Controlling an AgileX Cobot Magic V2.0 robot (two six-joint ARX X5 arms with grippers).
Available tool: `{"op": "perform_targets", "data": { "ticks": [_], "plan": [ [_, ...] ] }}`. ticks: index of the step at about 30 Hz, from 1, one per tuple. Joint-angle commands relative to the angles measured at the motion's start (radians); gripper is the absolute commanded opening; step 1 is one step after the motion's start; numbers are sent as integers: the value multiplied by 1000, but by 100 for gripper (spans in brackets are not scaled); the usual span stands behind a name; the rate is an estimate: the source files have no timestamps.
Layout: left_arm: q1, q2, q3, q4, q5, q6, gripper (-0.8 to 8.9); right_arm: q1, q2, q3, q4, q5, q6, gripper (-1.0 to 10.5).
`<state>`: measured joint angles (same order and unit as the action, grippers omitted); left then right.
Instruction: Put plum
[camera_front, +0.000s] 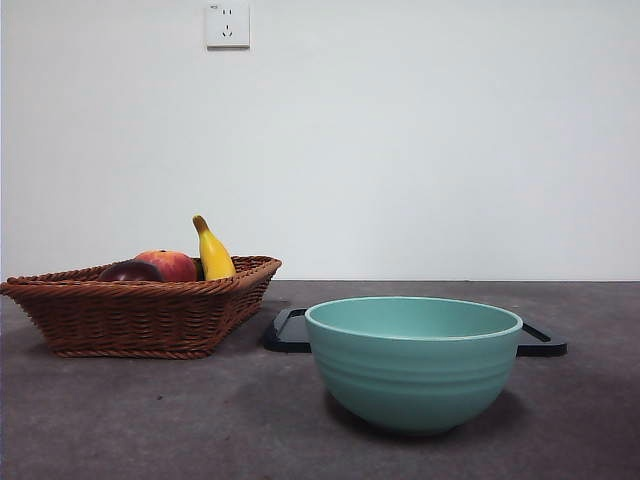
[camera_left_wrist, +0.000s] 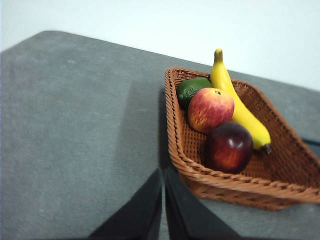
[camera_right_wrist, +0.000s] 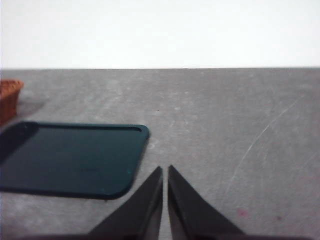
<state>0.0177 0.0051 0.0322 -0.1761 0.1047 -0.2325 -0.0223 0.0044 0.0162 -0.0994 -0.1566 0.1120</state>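
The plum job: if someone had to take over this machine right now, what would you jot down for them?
Left gripper: jaws shut, empty, above the table just outside the wicker basket.
Right gripper: jaws shut, empty, over bare table beside the dark tray.
The plum lies in the basket, next to the peach-like fruit, the banana and a green fruit.
The green bowl stands in front of the tray.
Done: nothing; the plum is untouched.
Left: pick up the plum and set it down; the destination is not stated.

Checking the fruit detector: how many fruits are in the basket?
4, all in the wicker basket: the plum nearest the left gripper, the peach behind it, the lime in the far corner, the banana alongside. More could hide underneath.
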Motion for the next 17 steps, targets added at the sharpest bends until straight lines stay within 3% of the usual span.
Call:
{"op": "perform_targets", "data": {
  "ticks": [1,9,17],
  "plan": [
    [2,-2,-13,-5,0,-111,10,0,-1,-3,18,-2,117,6],
    [2,0,66,-19,1,-215,10,0,0,58,20,-4,220,6],
    [2,46,224,-110,27,-224,10,0,33,237,-85,-11,220,6]
  ]
}}
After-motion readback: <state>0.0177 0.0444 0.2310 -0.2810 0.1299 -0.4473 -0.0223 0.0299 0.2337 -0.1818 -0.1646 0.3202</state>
